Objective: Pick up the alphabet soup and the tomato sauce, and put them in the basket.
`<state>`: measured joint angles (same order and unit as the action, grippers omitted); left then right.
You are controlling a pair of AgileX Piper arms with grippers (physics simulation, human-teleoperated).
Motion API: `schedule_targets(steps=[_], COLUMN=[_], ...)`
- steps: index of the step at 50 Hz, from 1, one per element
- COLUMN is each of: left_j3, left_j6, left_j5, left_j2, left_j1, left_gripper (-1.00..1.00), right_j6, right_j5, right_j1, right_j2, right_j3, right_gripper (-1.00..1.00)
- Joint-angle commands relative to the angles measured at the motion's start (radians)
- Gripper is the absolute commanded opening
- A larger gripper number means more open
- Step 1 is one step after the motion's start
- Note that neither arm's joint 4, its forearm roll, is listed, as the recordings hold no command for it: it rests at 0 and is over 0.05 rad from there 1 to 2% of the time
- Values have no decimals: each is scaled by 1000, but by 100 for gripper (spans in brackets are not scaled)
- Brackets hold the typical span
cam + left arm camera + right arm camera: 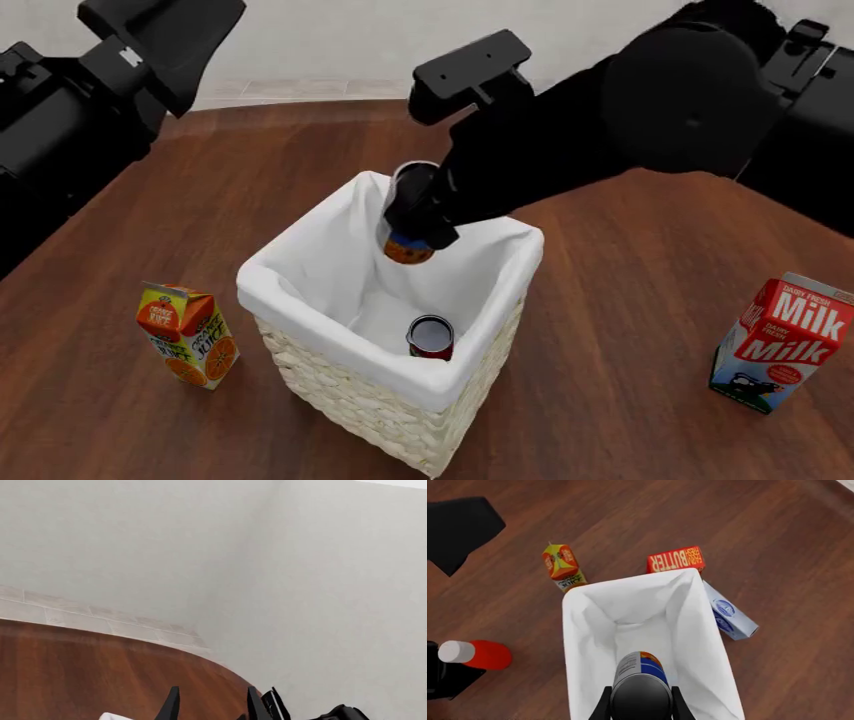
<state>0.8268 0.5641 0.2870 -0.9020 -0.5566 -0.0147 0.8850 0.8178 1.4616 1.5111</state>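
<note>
Left claw (212, 707): raised well off to the left, fingers apart, grasping nothing.
Orange juice carton (187, 335): upright on the table (627, 300), left of the basket.
Basket (387, 400): centre of table.
Tomato sauce (430, 336): inside basket, on its floor.
Right claw (640, 707): clenched on the alphabet soup (408, 248), above the basket's opening.
Milk carton (781, 342): far right.

Both arms are matte black throughout, built of bulky rounded housings and flat angular plates. The right tool (640, 707) has two slim black fingers; the left tool (212, 705) ends in thin, pointed black fingers.
</note>
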Motion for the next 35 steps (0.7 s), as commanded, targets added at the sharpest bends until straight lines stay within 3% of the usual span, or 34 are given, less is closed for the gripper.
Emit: schedule_targets(steps=[1,35], left_j3=[0,-5], left_j6=[1,1], left_j5=[4,2], left_j2=[-4,0], left_j1=[-4,5], left_gripper=[100,100], right_j6=[25,21], right_j5=[-25,-77], right_j1=[17,45], right_j2=[5,36], right_j3=[-15,-95], right_gripper=[-100,-100])
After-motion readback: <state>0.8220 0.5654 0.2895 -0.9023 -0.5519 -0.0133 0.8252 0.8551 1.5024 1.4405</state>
